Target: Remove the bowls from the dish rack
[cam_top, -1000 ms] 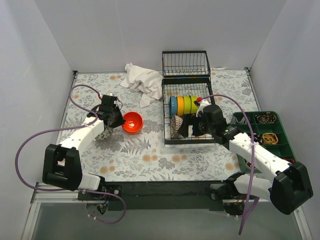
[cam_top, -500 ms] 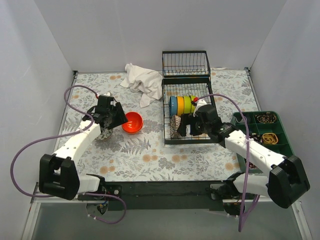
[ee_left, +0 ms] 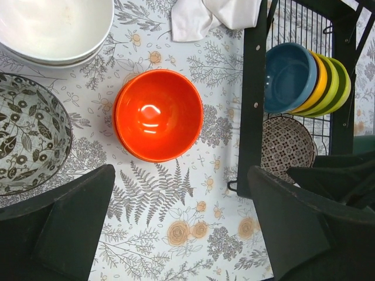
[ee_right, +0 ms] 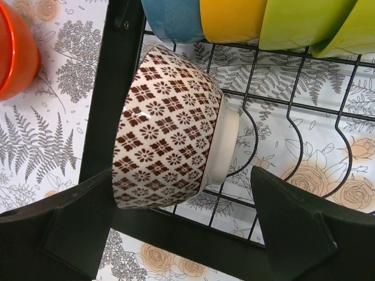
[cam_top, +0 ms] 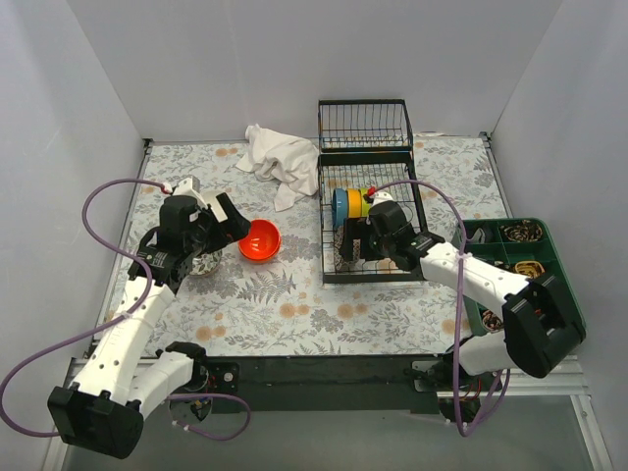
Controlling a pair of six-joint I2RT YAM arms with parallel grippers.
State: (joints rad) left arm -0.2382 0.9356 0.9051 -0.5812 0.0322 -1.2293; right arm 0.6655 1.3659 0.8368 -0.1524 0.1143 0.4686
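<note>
The black dish rack [cam_top: 410, 221] holds a blue bowl [ee_left: 288, 76], a yellow bowl and green bowls [ee_right: 304, 20] on edge in a row. Below them, a brown-and-white patterned bowl [ee_right: 170, 129] lies on its side. My right gripper [ee_right: 181, 175] is open, with its fingers either side of that patterned bowl [cam_top: 344, 247]. An orange bowl [ee_left: 158, 114] sits upright on the table left of the rack. My left gripper [ee_left: 180, 193] is open, empty and above the table beside it. A black-and-white leaf bowl [ee_left: 29, 140] and stacked white bowls [ee_left: 53, 26] sit further left.
A crumpled white cloth [cam_top: 280, 157] lies at the back, left of the rack's raised wire basket [cam_top: 364, 123]. A green compartment tray [cam_top: 549, 280] with small items stands at the right edge. White walls enclose the floral table on three sides.
My left gripper has gone from shut to open beside the orange bowl and moved up. My right gripper has moved down a little at the patterned bowl.
</note>
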